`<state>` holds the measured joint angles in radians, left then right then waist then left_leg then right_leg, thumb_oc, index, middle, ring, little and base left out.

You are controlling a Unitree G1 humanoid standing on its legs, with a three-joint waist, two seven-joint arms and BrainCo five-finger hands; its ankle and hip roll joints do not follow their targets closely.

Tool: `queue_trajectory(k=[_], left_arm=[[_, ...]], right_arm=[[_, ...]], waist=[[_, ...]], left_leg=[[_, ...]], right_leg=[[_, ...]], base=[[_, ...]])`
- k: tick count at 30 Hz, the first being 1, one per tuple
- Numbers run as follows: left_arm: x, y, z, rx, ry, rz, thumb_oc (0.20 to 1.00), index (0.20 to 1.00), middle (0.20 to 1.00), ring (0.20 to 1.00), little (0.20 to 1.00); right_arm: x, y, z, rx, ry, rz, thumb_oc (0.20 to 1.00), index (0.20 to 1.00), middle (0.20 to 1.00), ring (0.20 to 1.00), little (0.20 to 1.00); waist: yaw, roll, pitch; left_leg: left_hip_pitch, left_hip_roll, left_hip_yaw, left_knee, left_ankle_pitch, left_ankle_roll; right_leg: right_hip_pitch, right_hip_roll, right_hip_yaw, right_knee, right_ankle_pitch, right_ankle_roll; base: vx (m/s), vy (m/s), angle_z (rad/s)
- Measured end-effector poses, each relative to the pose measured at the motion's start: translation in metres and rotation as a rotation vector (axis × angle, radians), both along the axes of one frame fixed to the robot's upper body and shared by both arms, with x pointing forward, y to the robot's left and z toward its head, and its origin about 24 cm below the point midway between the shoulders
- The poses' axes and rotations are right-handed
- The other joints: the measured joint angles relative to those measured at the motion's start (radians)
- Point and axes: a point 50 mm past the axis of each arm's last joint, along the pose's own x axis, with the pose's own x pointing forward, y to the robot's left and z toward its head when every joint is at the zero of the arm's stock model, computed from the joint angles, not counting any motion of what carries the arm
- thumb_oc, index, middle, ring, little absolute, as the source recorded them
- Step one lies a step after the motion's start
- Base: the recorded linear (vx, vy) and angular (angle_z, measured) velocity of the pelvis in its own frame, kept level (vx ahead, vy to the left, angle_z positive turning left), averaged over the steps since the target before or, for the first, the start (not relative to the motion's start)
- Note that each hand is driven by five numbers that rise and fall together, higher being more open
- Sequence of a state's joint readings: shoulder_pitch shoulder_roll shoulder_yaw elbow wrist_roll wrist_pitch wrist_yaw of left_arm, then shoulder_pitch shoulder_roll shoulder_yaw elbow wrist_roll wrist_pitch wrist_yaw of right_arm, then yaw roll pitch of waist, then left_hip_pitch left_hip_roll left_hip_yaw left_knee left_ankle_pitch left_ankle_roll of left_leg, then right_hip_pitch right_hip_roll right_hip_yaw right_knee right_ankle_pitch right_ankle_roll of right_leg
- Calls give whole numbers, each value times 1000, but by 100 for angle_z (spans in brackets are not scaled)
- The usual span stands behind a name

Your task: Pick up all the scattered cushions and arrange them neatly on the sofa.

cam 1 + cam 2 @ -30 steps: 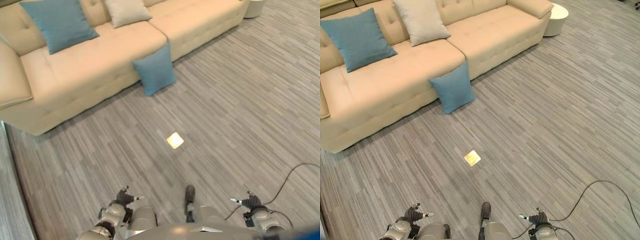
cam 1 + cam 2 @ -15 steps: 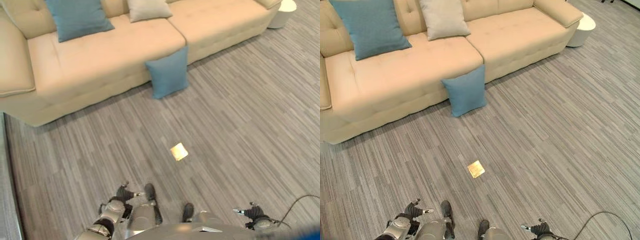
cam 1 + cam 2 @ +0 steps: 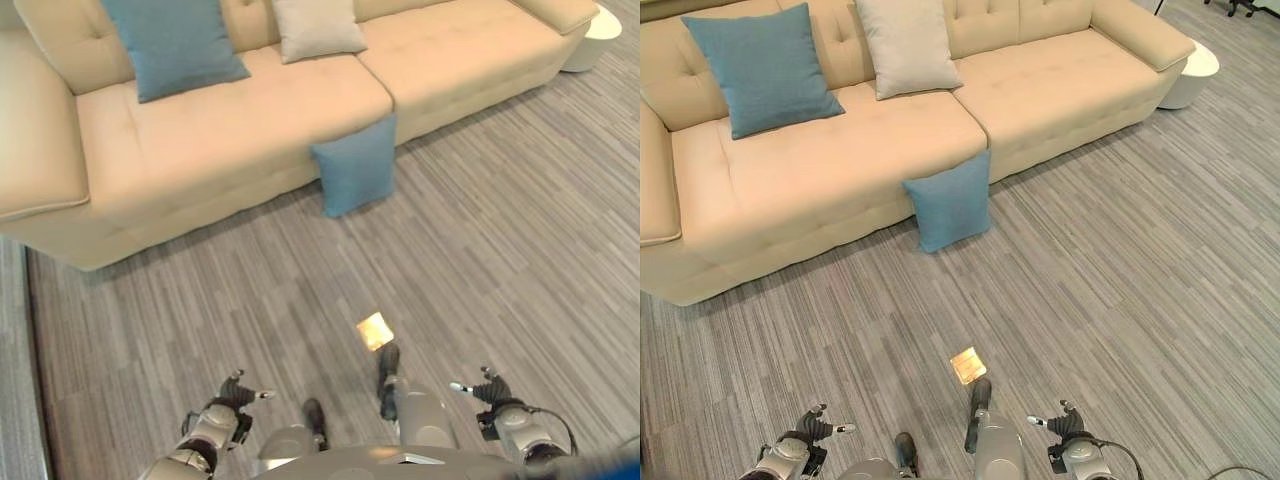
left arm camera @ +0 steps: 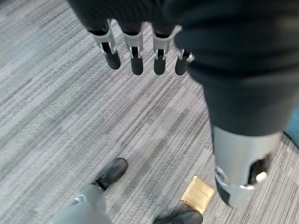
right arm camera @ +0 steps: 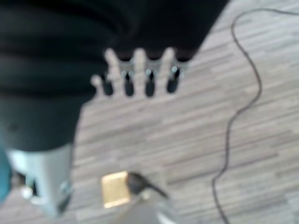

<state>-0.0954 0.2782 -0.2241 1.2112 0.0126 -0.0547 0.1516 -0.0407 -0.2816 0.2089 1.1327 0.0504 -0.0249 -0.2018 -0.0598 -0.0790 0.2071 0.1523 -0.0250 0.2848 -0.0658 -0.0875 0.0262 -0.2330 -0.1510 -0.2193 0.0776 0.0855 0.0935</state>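
On the sofa [image 3: 860,170] lie two cushions (one blue [image 3: 760,68], one beige [image 3: 907,45]); a third, blue [image 3: 950,202], leans below. Left hand [image 3: 222,412] and right hand [image 3: 497,408] hang relaxed, empty.

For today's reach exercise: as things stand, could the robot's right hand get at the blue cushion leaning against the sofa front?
Probably not yet. The right hand hangs open low by the body, while the blue cushion stands well ahead across bare floor. Nothing blocks the way; the robot would need to walk closer.

No readable text, labels or nos. anywhere on sofa [image 3: 840,170], cushions or floor.
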Motion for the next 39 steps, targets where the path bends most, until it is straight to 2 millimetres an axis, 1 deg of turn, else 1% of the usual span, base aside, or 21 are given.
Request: queue_trajectory(k=[1,3,5,7,9,10,13,15,17,18,21,22,23,24,25,26,27,29,31,35,39], left_arm=[[-2,-5,-2,-12,3,-1,1000,1000,1000,1000,1000],[-3,-10,-4,-27,7,-1,1000,1000,1000,1000,1000],[3,-13,-2,-34,-9,-6,1000,1000,1000,1000,1000],[10,-15,-1,-39,-25,-11,1000,1000,1000,1000,1000],[9,-17,-1,-44,-24,-11,1000,1000,1000,1000,1000],[4,-18,-3,-48,-12,-5,1000,1000,1000,1000,1000],[16,-23,1,-58,-51,-23,1000,1000,1000,1000,1000],[18,-19,2,-48,-52,-20,1000,1000,1000,1000,1000],[18,-17,3,-50,-55,-3,1000,1000,1000,1000,1000],[17,-17,2,-53,-51,5,1000,1000,1000,1000,1000],[4,-13,-2,-57,-22,42,1000,1000,1000,1000,1000],[-5,-15,-5,-62,-2,50,1000,1000,1000,1000,1000],[-8,-14,-6,-63,7,56,1000,1000,1000,1000,1000],[-10,-6,-5,-47,15,77,1000,1000,1000,1000,1000],[-10,-5,-5,-43,13,78,1000,1000,1000,1000,1000],[-10,-4,-5,-42,13,78,1000,1000,1000,1000,1000],[-6,-4,-4,-39,5,75,1000,1000,1000,1000,1000],[0,-1,-1,-29,-9,66,1000,1000,1000,1000,1000],[3,1,1,-23,-22,63,1000,1000,1000,1000,1000],[10,4,5,-13,-36,59,1000,1000,1000,1000,1000],[1,5,1,-11,-2,71,1000,1000,1000,1000,1000]], right_arm=[[-2,-3,0,-7,7,-4,1000,1000,1000,1000,1000],[-1,-5,1,-13,2,1,1000,1000,1000,1000,1000],[1,-6,2,-15,-4,-2,1000,1000,1000,1000,1000],[0,-6,1,-13,-1,-10,1000,1000,1000,1000,1000],[-2,-8,1,-19,9,-13,1000,1000,1000,1000,1000],[1,-8,2,-19,1,-12,1000,1000,1000,1000,1000],[-6,-8,-1,-21,31,-11,1000,1000,1000,1000,1000],[3,-7,1,-21,10,-3,1000,1000,1000,1000,1000],[8,-9,4,-34,1,9,1000,1000,1000,1000,1000],[10,-10,4,-38,-1,9,1000,1000,1000,1000,1000],[0,-12,1,-41,25,4,1000,1000,1000,1000,1000],[-3,-17,2,-53,30,2,1000,1000,1000,1000,1000],[-7,-19,1,-58,42,-3,1000,1000,1000,1000,1000],[-14,-13,-3,-41,64,-4,1000,1000,1000,1000,1000],[-14,-12,-3,-36,64,-3,1000,1000,1000,1000,1000],[-13,-11,-3,-34,60,-3,1000,1000,1000,1000,1000],[-6,-9,-1,-27,37,7,1000,1000,1000,1000,1000],[-2,-3,0,-9,6,18,1000,1000,1000,1000,1000],[-1,2,-1,2,2,31,1000,1000,1000,1000,1000],[11,7,3,9,-32,47,1000,1000,1000,1000,1000],[25,8,8,7,-75,66,1000,1000,1000,1000,1000]], waist=[[-3,24,-4],[-9,55,-12],[-11,50,-16],[-5,21,-16],[-2,11,-18],[2,2,-15],[19,-13,-2],[30,-15,5],[61,-1,18],[71,10,28],[78,27,23],[78,54,6],[75,59,3],[77,29,-9],[77,22,-13],[81,22,-13],[78,32,-8],[57,23,-6],[53,4,-16],[49,10,-5],[35,18,11]], left_leg=[[6,25,-1,-1,-8,-10],[0,81,-19,43,-26,-39],[-31,105,-27,128,-24,-52],[-116,128,-57,346,-29,-94],[-175,148,-81,496,-19,-130],[-206,147,-103,537,-28,-140],[-282,114,-130,402,-30,-128],[-330,98,-134,272,11,-125],[-347,94,-155,100,109,-137],[-356,99,-157,89,144,-135],[-359,94,-148,81,195,-117],[-352,100,-151,85,234,-114],[-341,103,-151,80,230,-71],[-307,65,-122,65,203,-14],[-295,56,-106,59,190,5],[-278,52,-93,47,181,17],[-244,50,-76,32,171,30],[-201,24,-79,28,138,52],[-175,-6,-77,33,113,58],[-138,-13,-90,29,65,44],[-68,-7,-87,18,31,18]], right_leg=[[12,25,-5,-7,-8,6],[54,74,-31,-43,-27,-25],[83,88,-43,-66,-39,-40],[137,89,-45,-119,-45,-58],[175,104,-42,-146,-48,-85],[191,110,-38,-157,-74,-115],[206,115,-38,-174,-87,-130],[215,131,-35,-175,-103,-133],[232,165,-3,-176,-118,-137],[249,178,0,-175,-116,-143],[304,193,22,-170,-158,-128],[315,207,31,-171,-176,-113],[329,208,42,-169,-186,-111],[319,163,62,-110,-228,-61],[303,146,64,-62,-255,-33],[274,133,69,8,-282,-12],[170,107,66,256,-331,37],[36,42,50,576,-347,51],[-8,1,54,632,-345,51],[-74,-13,30,361,-296,13],[-71,-40,-4,10,-60,36]], base=[[392,-232,15],[192,-147,12],[156,-204,18],[128,-187,9],[258,-136,-8],[345,-120,14],[183,-5,8],[330,45,-10],[310,70,-53],[339,126,-52],[271,109,-27],[326,162,-32],[342,212,-37],[298,233,-33],[251,215,-38],[231,182,-40],[169,126,-32],[168,75,4],[254,23,16],[314,-94,4],[278,-129,9]])
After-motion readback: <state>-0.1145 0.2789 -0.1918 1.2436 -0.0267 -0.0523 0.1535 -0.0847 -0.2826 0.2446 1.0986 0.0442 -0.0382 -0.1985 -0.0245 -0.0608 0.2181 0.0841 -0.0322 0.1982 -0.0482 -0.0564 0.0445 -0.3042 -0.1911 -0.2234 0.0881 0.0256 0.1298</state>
